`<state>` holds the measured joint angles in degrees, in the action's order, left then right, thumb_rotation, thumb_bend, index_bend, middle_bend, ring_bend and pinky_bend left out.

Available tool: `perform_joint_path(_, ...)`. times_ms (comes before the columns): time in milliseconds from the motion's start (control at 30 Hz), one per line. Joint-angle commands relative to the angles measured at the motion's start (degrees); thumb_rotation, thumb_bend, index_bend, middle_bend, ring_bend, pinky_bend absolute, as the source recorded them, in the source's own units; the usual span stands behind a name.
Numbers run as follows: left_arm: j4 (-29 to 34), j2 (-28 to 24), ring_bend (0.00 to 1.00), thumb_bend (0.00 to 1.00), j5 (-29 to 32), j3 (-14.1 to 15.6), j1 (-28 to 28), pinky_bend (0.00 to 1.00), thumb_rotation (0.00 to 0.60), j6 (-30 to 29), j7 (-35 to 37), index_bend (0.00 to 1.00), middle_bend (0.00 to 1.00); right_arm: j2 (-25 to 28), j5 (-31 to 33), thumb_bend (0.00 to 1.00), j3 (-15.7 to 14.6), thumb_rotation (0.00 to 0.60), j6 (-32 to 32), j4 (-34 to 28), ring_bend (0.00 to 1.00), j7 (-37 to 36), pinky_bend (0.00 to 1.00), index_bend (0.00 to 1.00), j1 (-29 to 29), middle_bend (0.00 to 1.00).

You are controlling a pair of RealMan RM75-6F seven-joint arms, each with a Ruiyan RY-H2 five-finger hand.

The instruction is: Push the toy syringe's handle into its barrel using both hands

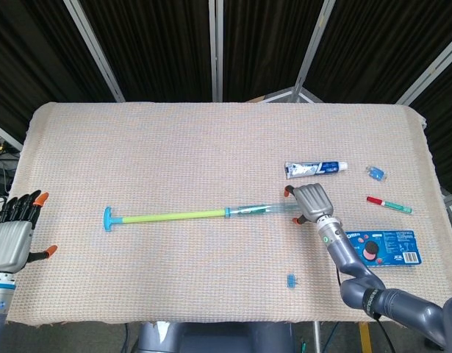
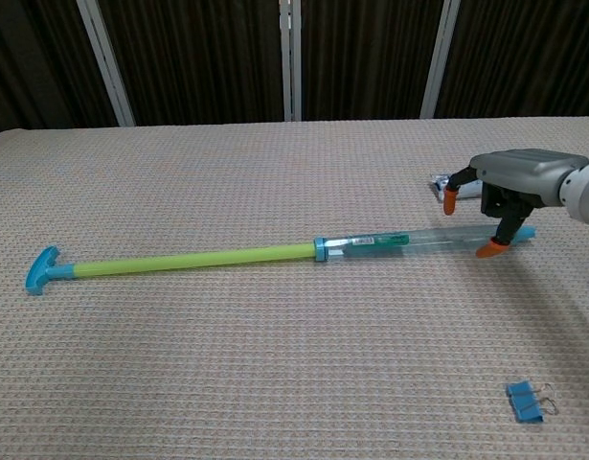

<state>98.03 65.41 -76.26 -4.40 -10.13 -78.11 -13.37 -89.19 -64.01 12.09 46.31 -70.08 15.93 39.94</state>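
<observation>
The toy syringe lies flat across the middle of the table, with its blue T-handle (image 1: 108, 218) (image 2: 40, 269) at the left. Its yellow-green rod (image 1: 170, 215) (image 2: 189, 259) is drawn far out of the clear barrel (image 1: 259, 209) (image 2: 419, 238). My right hand (image 1: 308, 201) (image 2: 509, 182) hovers over the barrel's tip end, hiding most of the blue tip. Its orange-tipped fingers (image 2: 490, 249) spread to either side of the barrel without closing on it. Held open with fingers apart, my left hand (image 1: 12, 235) sits at the table's left edge, well away from the handle.
A toothpaste tube (image 1: 315, 169) lies just behind my right hand. A blue binder clip (image 1: 292, 280) (image 2: 526, 401) sits near the front edge. At the right are a small blue clip (image 1: 376, 173), a red-and-green marker (image 1: 389, 204) and a blue cookie pack (image 1: 380, 247).
</observation>
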Motion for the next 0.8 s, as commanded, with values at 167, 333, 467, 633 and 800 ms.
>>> perform_joint_path(167,-0.26,0.48,0.0,0.0,0.56,0.0,-0.23,0.0,0.6,0.34,-0.79,0.0,0.0,-2.27,-0.4,0.06,-0.31,0.6,-0.61,4.18,1.0,-1.81,1.0,0.43,1.08,1.0)
perform_joint_path(333,-0.43,0.8,0.0,0.0,1.0,0.09,-0.44,0.0,0.6,0.79,-1.23,0.0,0.0,-3.62,-0.91,0.08,-0.66,0.6,-0.64,6.41,1.0,-2.95,1.0,0.44,1.47,1.0)
perform_joint_path(467,-0.66,0.98,0.0,0.0,1.28,0.08,-0.57,0.0,0.6,1.01,-1.3,0.0,0.0,-4.46,-1.04,0.09,-0.78,0.6,-0.6,7.42,1.0,-3.15,1.0,0.44,1.86,1.0)
perform_joint_path(633,-0.87,1.17,0.0,0.0,1.45,0.16,-0.68,0.0,0.6,1.2,-1.42,0.0,0.0,-5.08,-0.7,0.12,-0.74,0.6,-0.62,7.9,1.0,-2.91,1.0,0.45,2.23,1.0)
perform_joint_path(800,-1.01,1.36,0.0,0.0,1.66,0.17,-0.87,0.0,0.6,1.5,-1.59,0.0,0.0,-5.62,-0.5,0.16,-0.73,0.6,-0.52,8.29,1.0,-2.97,1.0,0.49,2.38,1.0)
